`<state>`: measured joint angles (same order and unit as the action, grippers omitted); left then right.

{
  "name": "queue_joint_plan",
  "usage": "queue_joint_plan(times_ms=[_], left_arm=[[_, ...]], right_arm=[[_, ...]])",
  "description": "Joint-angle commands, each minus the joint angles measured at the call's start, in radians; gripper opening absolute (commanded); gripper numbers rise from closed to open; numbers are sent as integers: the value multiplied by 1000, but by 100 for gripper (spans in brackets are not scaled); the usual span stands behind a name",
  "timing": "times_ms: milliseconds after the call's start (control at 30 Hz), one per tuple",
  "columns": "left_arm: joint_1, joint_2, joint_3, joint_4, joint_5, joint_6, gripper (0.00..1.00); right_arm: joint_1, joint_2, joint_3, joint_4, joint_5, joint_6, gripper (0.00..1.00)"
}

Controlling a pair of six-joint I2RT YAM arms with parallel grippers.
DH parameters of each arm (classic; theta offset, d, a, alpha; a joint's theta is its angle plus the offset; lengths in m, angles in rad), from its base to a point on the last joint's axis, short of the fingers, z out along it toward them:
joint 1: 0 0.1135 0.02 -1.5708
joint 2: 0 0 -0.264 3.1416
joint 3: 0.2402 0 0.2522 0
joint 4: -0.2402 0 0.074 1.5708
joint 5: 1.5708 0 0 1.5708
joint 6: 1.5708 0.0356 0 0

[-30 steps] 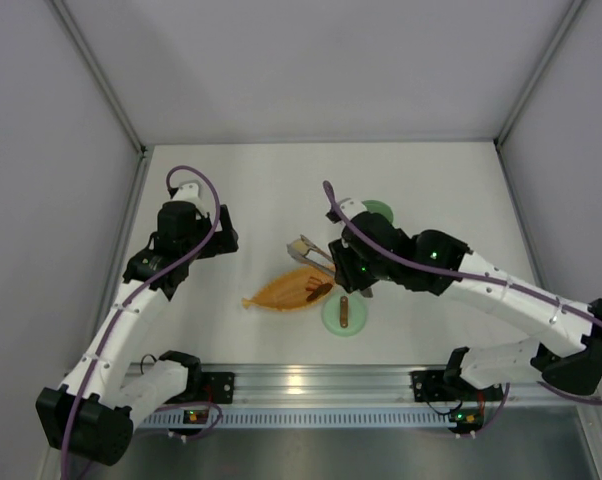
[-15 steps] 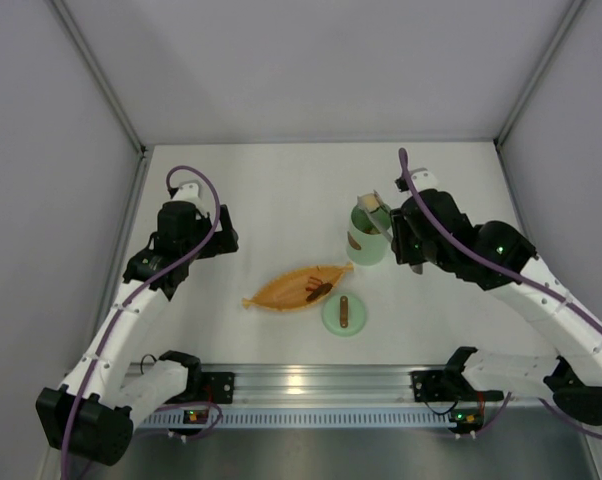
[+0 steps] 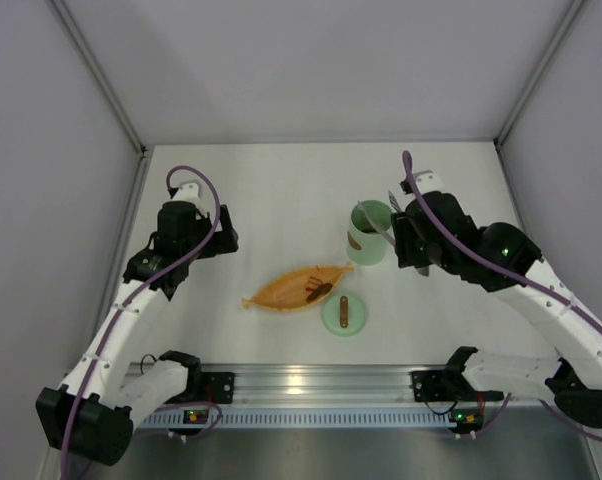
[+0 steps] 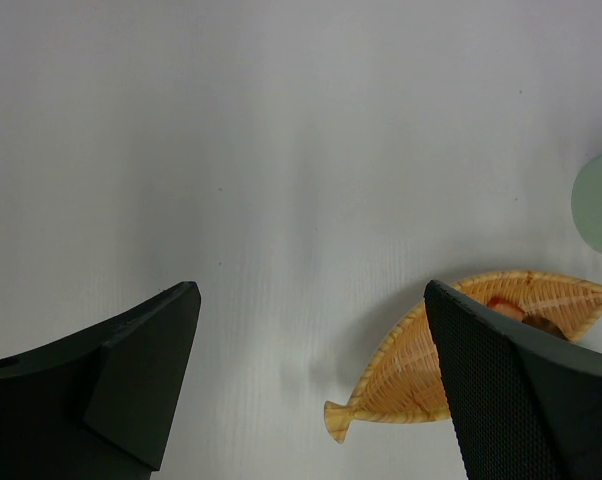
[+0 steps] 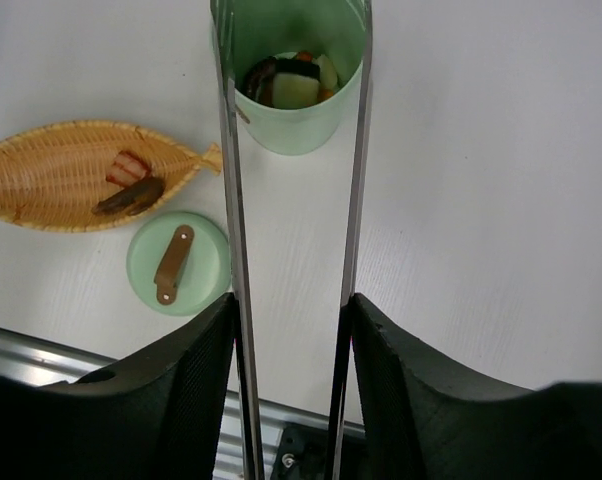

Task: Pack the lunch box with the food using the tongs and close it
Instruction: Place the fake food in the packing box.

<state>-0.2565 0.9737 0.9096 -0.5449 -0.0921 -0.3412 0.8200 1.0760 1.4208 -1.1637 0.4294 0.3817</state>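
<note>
Right tool (image 5: 291,305) with the tongs (image 5: 357,150) in its grip over the lunch box (image 5: 291,130); left tool (image 4: 311,290) open, empty.

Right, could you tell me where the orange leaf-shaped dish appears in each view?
Top external: the orange dish lies at centre, up-left of the round lid.
Left wrist: lower right, tail pointing lower left.
Right wrist: left side, above the lid.
Shared landmark: the brown food piece lying in the dish.

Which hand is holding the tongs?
The right hand, gripping the tongs whose tips reach the lunch box; the left hand is open and empty.
</note>
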Motion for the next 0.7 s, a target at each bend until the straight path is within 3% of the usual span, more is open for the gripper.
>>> queue_joint_plan(times_ms=[0,500,667], left_arm=[[3,3,17,26,14,2,99],[3,5,17,25,12,1,99],[3,5,17,23,9,2,99]], right_arm=[[-15,-27,18,-13,19,-17,48],[-13,42,130,10,-141,-64,45],[45,87,187,24,-156,-64,44]])
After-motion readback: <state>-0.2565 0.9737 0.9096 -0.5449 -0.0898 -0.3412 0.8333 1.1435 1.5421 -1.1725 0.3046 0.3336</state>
